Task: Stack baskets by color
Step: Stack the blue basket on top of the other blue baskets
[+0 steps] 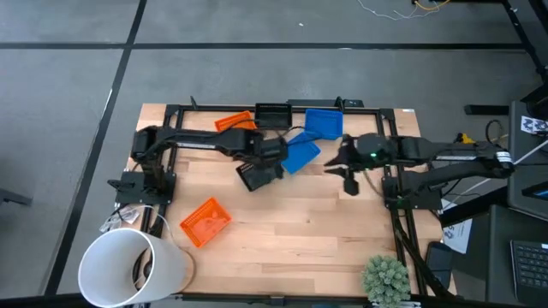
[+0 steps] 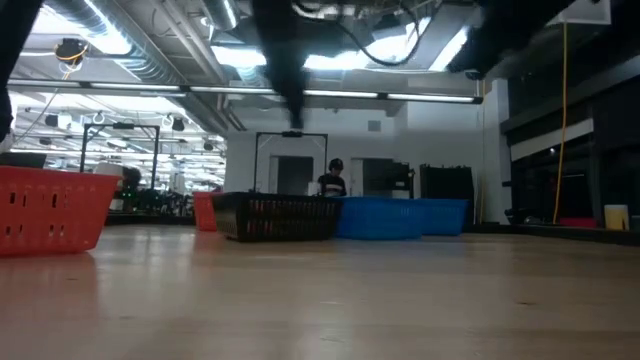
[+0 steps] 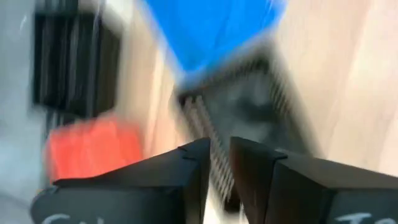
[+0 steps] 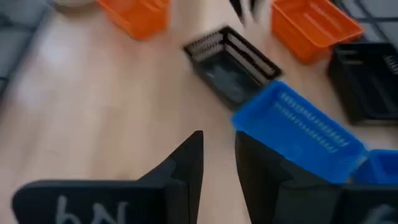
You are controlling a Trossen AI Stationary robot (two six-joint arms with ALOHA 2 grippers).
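Observation:
My left gripper (image 1: 267,161) (image 3: 221,149) is slightly open above a black basket (image 1: 255,175) (image 4: 230,62) near the table's middle. A blue basket (image 1: 300,156) (image 4: 298,134) lies just right of it. My right gripper (image 1: 338,169) (image 4: 219,155) hovers open to the right of that blue basket, with nothing between its fingers. Along the far edge stand an orange basket (image 1: 235,122), a second black one (image 1: 272,114) and a second blue one (image 1: 324,122). Another orange basket (image 1: 205,221) rests on its base near the front left. My left gripper holds nothing. The fingers come from above, slanting down. The black basket rests on the table below them.
A large white cylinder (image 1: 128,267) lies at the front left corner. A small green plant (image 1: 385,278) stands at the front right. A black frame (image 1: 171,111) runs along the table's far edge. Bare wood (image 1: 300,231) spreads across the near middle.

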